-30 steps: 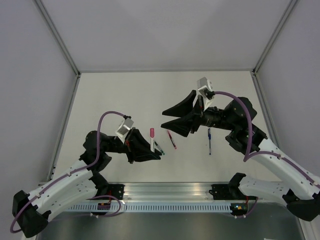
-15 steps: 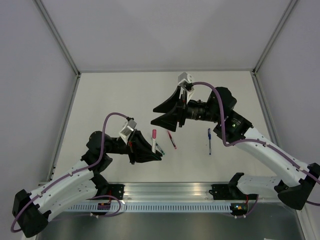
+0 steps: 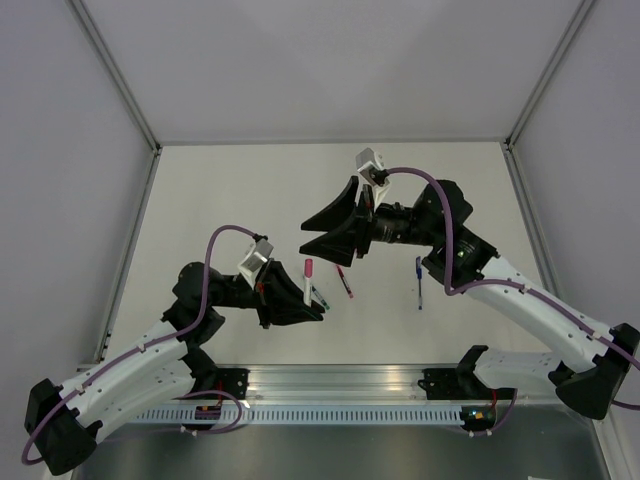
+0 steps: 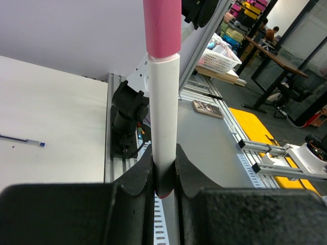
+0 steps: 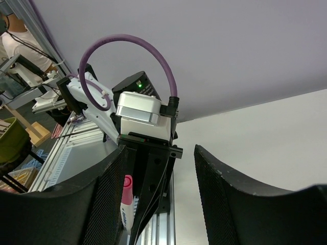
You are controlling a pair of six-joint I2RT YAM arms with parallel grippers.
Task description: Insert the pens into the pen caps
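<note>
Where the left claw (image 4: pixel 163 173) sits near the tabletop's front edge, it is clamped on the lower part of a whitish pen (image 4: pixel 164 117). The pen stands upright out of the jaws, its pink end (image 4: pixel 162 25) on top. Just beside that claw's tip a green-ended pen (image 3: pixel 319 295) shows against the tabletop (image 3: pixel 230 190). A red pen (image 3: pixel 344 282) lies a little further right, and a dark blue pen (image 3: pixel 419 283) lies well apart to the right. Beyond them the right claw (image 3: pixel 322 228) hangs with its jaws wide apart, gripping nothing, just behind the upright pen's pink end.
</note>
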